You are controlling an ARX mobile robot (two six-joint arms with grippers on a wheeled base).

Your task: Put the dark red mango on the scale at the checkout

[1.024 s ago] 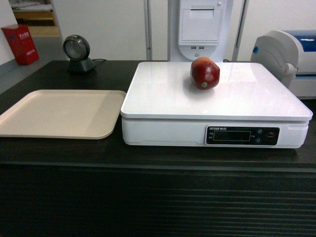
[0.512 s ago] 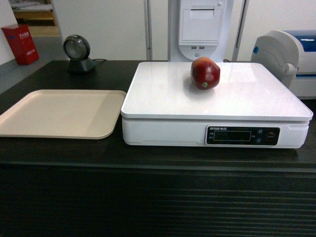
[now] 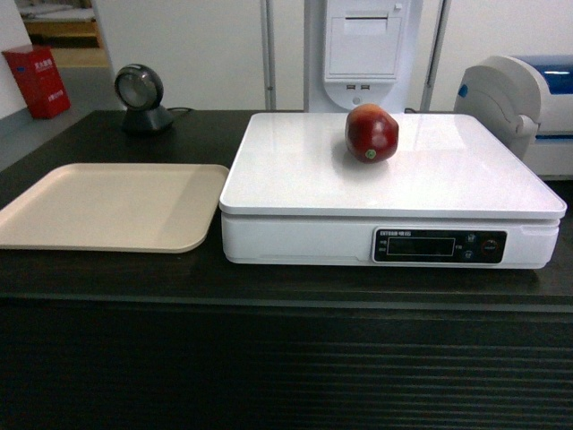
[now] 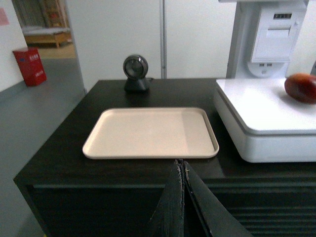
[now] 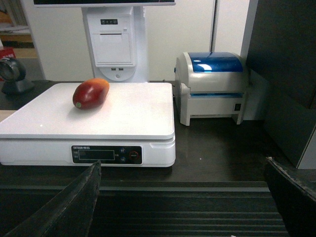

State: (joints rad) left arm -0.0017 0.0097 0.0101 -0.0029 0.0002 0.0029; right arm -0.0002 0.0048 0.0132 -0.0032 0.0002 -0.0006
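Observation:
The dark red mango point(image 3: 372, 133) lies on the white scale point(image 3: 295, 179), towards the back of its flat top, with nothing touching it. It also shows at the right edge of the left wrist view as the mango point(image 4: 300, 88) and on the scale's left half as the mango point(image 5: 91, 93). The scale point(image 5: 123, 118) stands on the dark checkout point(image 3: 286, 358) counter with its ribbed front. My left gripper point(image 4: 180, 164) is shut and empty, held in front of the counter edge below the tray. My right gripper point(image 5: 181, 165) is open wide, back from the counter front.
A beige tray point(image 3: 54, 210) lies left of the scale. A round black scanner point(image 3: 141, 98) stands at the back left. A white and blue printer point(image 5: 211, 86) sits right of the scale, and a white terminal point(image 3: 363, 49) rises behind it. A dark panel point(image 5: 286, 74) stands at the far right.

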